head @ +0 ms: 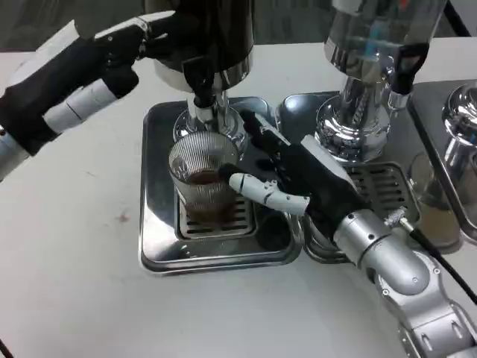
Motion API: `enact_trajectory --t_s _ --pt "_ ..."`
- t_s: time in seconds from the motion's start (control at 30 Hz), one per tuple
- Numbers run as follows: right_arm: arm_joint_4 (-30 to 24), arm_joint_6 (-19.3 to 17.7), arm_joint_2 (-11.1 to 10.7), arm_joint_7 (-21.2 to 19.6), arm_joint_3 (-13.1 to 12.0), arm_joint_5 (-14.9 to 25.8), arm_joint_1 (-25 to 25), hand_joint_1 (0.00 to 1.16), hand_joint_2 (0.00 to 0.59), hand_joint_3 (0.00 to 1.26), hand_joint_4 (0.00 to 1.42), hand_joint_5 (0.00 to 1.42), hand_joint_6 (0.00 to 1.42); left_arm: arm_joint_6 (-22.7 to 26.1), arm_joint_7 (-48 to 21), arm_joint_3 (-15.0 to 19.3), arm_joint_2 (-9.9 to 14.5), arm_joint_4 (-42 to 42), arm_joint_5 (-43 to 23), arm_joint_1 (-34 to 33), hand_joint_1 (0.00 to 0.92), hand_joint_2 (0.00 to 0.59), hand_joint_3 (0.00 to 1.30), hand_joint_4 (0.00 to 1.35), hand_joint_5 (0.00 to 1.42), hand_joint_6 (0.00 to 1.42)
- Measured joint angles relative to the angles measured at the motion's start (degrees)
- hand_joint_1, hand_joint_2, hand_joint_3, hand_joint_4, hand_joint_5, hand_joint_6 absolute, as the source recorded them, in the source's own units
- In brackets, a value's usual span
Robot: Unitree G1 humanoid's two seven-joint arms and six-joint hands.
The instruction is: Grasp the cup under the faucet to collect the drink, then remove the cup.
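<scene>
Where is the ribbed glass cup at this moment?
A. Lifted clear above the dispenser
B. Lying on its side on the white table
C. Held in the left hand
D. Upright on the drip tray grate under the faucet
D: the cup stands upright on the drip tray beneath the faucet, dark liquid inside, with the open right hand beside it.

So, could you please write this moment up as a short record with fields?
cup: ribbed glass cup with some dark drink in it, standing on the drip tray under the faucet
right hand: right hand open at the cup's side
left hand: left hand up at the dispenser above the faucet
neighbour: second dispenser to the right
</scene>
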Motion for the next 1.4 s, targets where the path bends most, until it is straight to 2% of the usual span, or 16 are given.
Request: enact_trajectory --t_s 0.17,0.4,0.63,0.93,1.07,1.2,1.4 --pt "1.7 -1.4 0.3 0.1 0.0 0.3 -0.7 0.5 0.24 0.0 0.0 0.0 0.1 1.3 0.1 2.9 0.9 0.0 -0.8 1.5 0.0 0.082 0.19 0.13 0.16 0.17" --pt "4.2 -2.6 0.8 0.9 0.2 0.4 -2.1 0.49 0.226 0.0 0.0 0.0 0.05 2.9 0.1 5.1 2.1 -0.8 -1.9 3.2 0.0 0.08 0.2 0.14 0.16 0.18" --pt "8.5 -3.2 0.6 4.3 1.4 0.3 -5.5 0.49 0.223 0.0 0.0 0.0 0.0 3.5 0.6 5.5 2.4 -1.3 -2.0 6.3 0.0 0.08 0.21 0.16 0.17 0.18" --pt "12.7 -5.5 0.9 4.8 2.0 0.1 -6.8 0.49 0.218 0.0 0.0 0.0 0.0 4.1 1.4 5.6 3.4 -1.4 -1.9 7.6 0.0 0.092 0.25 0.19 0.18 0.18" --pt "13.0 -5.8 0.8 4.2 2.7 -1.0 -6.8 0.5 0.214 0.0 0.0 0.0 0.0 4.3 1.7 5.6 3.4 -1.4 -1.9 8.1 0.0 0.098 0.28 0.2 0.19 0.18" --pt "12.4 -5.8 0.6 1.3 3.9 -4.8 -6.8 0.52 0.208 0.0 0.0 0.0 0.01 4.6 1.7 5.6 3.6 -1.4 -1.9 8.8 0.0 0.104 0.28 0.21 0.19 0.19" --pt "10.4 -5.3 0.6 -0.8 4.5 -7.1 -6.4 0.52 0.212 0.0 0.0 0.0 0.02 4.7 2.1 5.6 3.9 -1.4 -1.7 9.1 0.0 0.107 0.3 0.22 0.2 0.2"
